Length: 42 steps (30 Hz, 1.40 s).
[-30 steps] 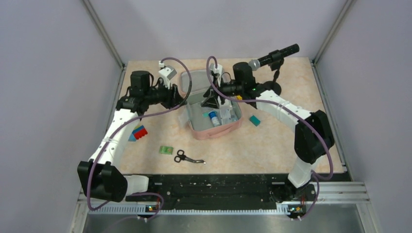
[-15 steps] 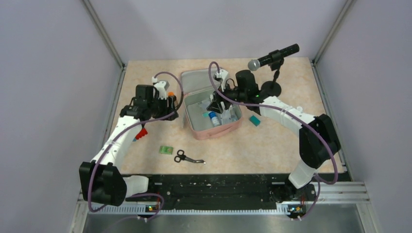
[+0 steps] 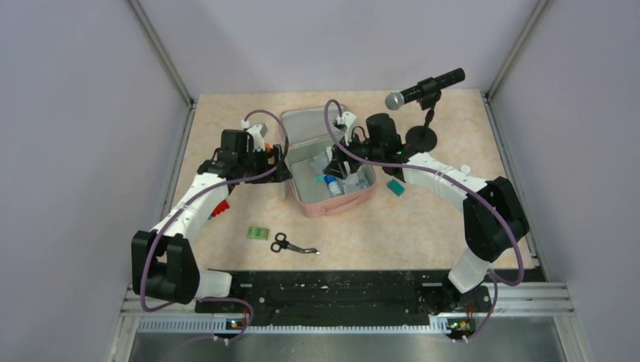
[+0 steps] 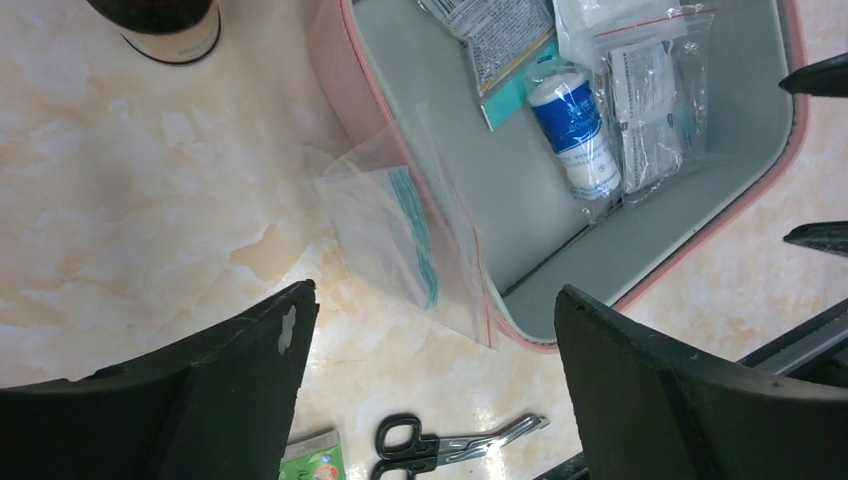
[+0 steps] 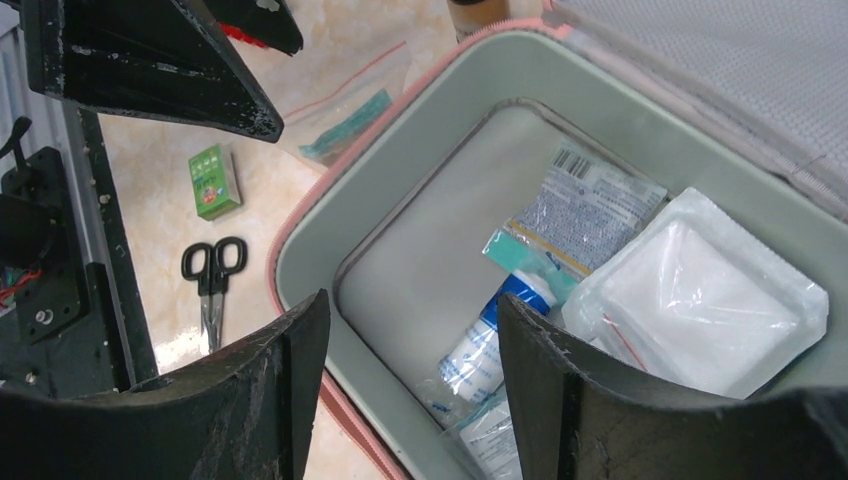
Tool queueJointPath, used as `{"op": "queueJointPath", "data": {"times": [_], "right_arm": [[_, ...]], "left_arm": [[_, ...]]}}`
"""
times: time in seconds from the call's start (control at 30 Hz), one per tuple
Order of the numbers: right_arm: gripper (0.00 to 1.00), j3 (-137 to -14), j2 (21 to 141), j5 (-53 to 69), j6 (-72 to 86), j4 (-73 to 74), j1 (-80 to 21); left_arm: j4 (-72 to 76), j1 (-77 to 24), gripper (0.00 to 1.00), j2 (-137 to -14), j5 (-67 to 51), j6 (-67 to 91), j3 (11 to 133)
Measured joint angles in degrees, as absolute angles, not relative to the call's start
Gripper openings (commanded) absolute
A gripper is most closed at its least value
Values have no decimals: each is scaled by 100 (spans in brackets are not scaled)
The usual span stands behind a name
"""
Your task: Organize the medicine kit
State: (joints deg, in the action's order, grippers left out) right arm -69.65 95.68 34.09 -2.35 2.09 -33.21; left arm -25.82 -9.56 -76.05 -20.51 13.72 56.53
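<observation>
Scissors (image 4: 440, 447) and bag (image 4: 385, 235) lie outside medicine kit (image 4: 338, 75); both jaws gape, empty.

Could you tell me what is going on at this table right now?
Two robot arms are sorting an open medicine kit. The right gripper hovers open and empty over its inside, where a bandage roll and sealed packets lie. The left gripper hangs open beside the kit, above a clear zip bag resting against the kit's outer wall. Scissors and a small green box lie loose nearer the arms.
</observation>
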Motion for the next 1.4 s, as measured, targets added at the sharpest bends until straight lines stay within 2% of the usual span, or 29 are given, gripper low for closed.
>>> {"op": "queueJointPath", "data": {"times": [0.13,0.23,0.4,0.43,0.6,0.77,0.93,1.1,1.4], "right_arm": [[62,-6810,9568,3328,-237,224,-3321],[61,-6748,9559,3256,-246,202,-3321],[61,-6606,9452,3135,-307,215,-3321],[61,-6598,9428,3116,-333,222,-3321],[61,-6512,9268,3006,-434,252,-3321],[61,-6512,9070,2888,-528,377,-3319],[61,-6514,8744,2768,-556,663,-3201],[62,-6652,8368,2661,-567,1229,-2674],[62,-7015,7500,2386,-705,2139,-2032]], "left_arm": [[-2477,-1140,66,-7789,-1863,1514,5653],[-2425,-1219,37,-7942,-1765,1559,5653],[-2401,-1243,4,-8141,-1691,1584,5653],[-2401,-1243,0,-8152,-1680,1573,5655],[-2663,-1243,0,-8152,-1688,1455,5892],[-2989,-1243,0,-8049,-1754,1361,6637],[-2539,-1256,0,-7905,-2670,1540,7290],[-1970,-1481,0,-8438,-3830,1544,7852],[-2078,-2104,0,-9898,-4617,878,8547]]}}
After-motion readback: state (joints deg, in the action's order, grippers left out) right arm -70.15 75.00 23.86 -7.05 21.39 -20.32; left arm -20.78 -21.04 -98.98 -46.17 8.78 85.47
